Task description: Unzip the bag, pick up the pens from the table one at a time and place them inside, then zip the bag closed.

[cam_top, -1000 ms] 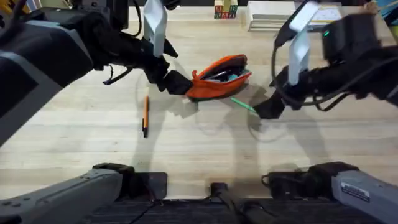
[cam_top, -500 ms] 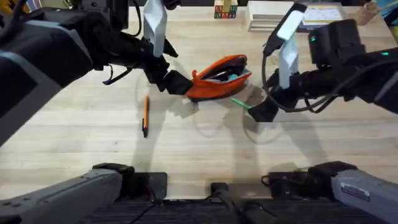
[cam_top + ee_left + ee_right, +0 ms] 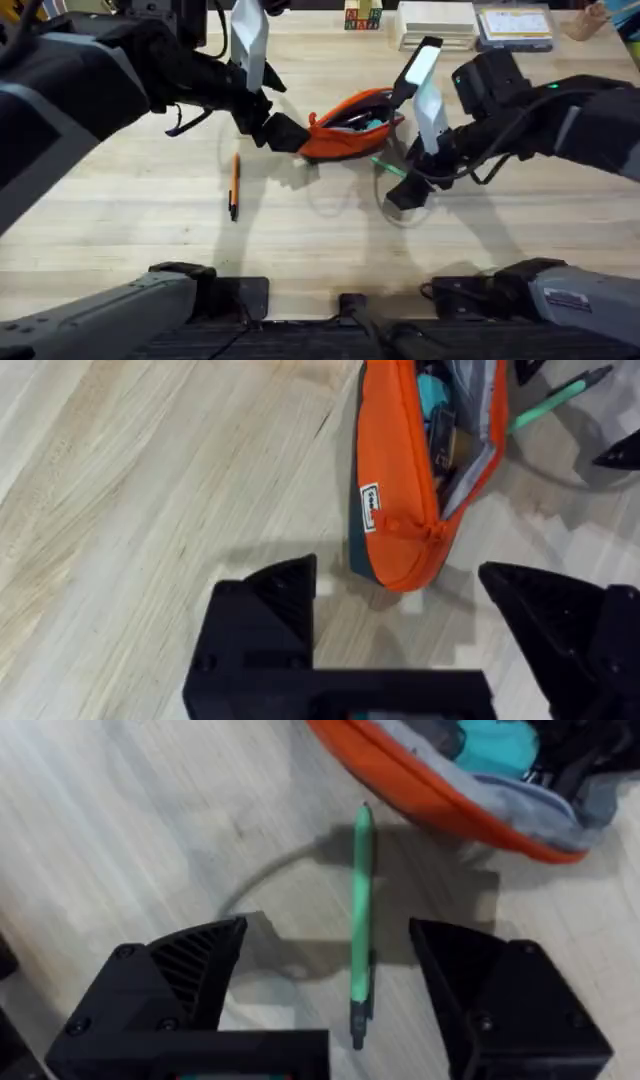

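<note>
The orange bag (image 3: 350, 125) lies unzipped at the table's (image 3: 300, 240) middle back, with teal and dark items showing inside (image 3: 400, 480) (image 3: 400, 780). My left gripper (image 3: 287, 134) (image 3: 398, 575) is open, its fingers on either side of the bag's left end. Just right of the bag lies the green pen (image 3: 388, 166) (image 3: 360, 930) (image 3: 555, 395). Directly above that pen my right gripper (image 3: 402, 190) (image 3: 330, 935) is open, a finger on each side and not touching it. The orange pen (image 3: 233, 184) lies alone on the table, left of the bag.
Small coloured blocks (image 3: 362, 17) and stacks of books and papers (image 3: 436, 25) (image 3: 515, 22) sit along the back edge. Both arm bases (image 3: 200, 290) (image 3: 520, 285) stand at the near edge. Bare wood stretches across the front.
My right arm has swung left and brought its open gripper over the green pen. The left arm, bag and both pens have not moved.
</note>
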